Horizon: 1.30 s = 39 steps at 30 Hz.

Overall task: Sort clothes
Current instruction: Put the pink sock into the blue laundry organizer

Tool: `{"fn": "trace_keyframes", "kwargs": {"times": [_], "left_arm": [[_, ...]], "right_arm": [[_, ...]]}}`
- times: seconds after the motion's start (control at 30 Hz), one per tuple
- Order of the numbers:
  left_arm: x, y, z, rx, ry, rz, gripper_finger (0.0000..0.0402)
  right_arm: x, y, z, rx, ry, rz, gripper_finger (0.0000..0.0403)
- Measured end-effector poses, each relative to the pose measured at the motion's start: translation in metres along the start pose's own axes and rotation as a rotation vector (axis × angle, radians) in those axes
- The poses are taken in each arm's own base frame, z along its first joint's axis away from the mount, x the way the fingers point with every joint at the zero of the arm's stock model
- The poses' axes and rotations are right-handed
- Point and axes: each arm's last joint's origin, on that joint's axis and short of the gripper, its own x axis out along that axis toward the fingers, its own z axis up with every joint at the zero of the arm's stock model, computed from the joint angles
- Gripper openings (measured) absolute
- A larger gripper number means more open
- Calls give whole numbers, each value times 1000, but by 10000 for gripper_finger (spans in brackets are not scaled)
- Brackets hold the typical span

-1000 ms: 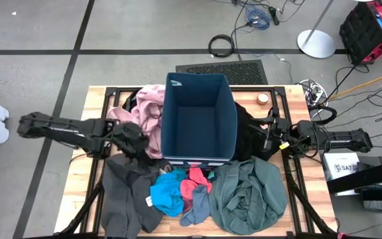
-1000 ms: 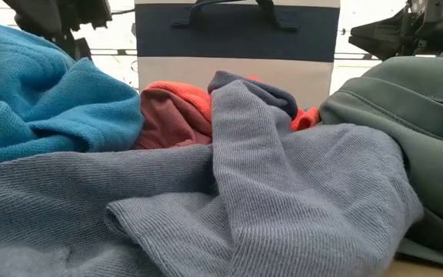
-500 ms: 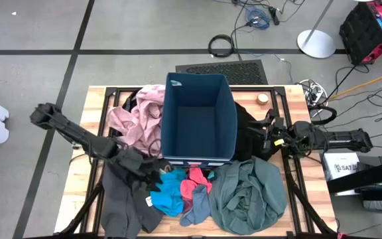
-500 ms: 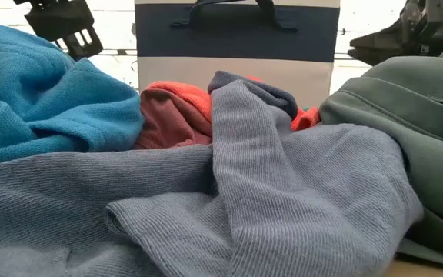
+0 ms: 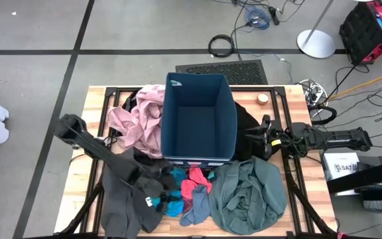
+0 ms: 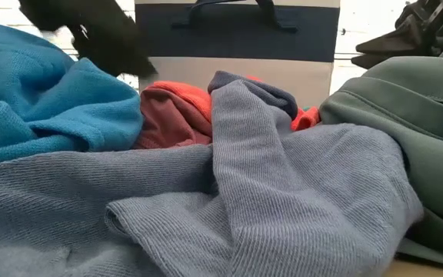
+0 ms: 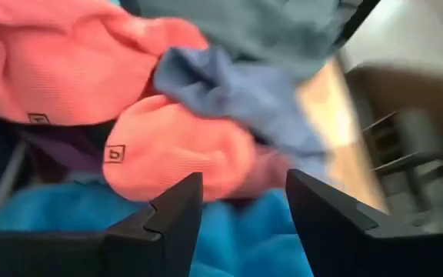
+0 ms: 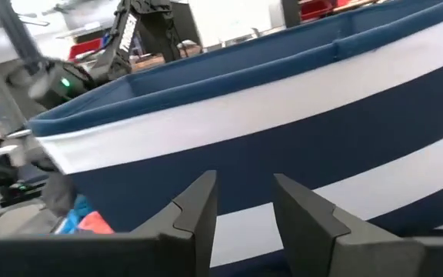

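At the middle of the table (image 5: 95, 93) stands the navy bin (image 5: 198, 119), open and, as far as we can see into it, holding no garment. The clothes lie around it. The dusty-pink garment (image 5: 138, 118) is heaped against the bin's wall at nine o'clock; a black garment (image 5: 244, 129) lies against the wall at three o'clock. Along the six o'clock edge we find, from seven to five o'clock, the dark grey garment (image 5: 121, 199), the bright-blue piece (image 5: 176, 199), the red pieces (image 5: 194, 186) with a grey-blue piece (image 5: 196, 209) touching them, and the grey-green garment (image 5: 249, 192).

The left gripper (image 5: 159, 198) is over the small pieces at about seven o'clock from the bin. In its wrist view the jaws stand apart with nothing between them, the red pieces (image 7: 171, 150) just ahead and blue fabric beneath. We judge this a pose taken to close on one small piece, and the grasp is not yet made.

The right gripper (image 5: 256, 141) sits at three o'clock, just beside the bin and over the black garment. Its fingers (image 8: 198, 208) show a gap with only the bin's striped wall beyond; we see nothing held. We judge this arm to be waiting.

Sorting appears barely begun. The small pieces overlap, so a grasp here may lift more than one.
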Motion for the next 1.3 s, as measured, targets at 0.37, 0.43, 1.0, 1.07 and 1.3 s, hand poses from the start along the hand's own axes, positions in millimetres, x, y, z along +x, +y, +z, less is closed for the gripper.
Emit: {"fn": "trace_keyframes", "kwargs": {"times": [0.37,0.43,1.0,1.07,1.3], "left_arm": [[9,-9,15,423,-18,83,198],[7,-9,18,487,15,106,198],[10,2,20,625,102,92,198],[12,4,20,634,106,86,198],[21,11,17,620,139,41,197]], "right_arm": [[0,3,-2,62,26,50,116],[0,3,-2,74,29,56,116],[-1,6,-3,105,36,76,116],[-1,6,-3,104,35,75,116],[-1,6,-3,85,34,71,116]]}}
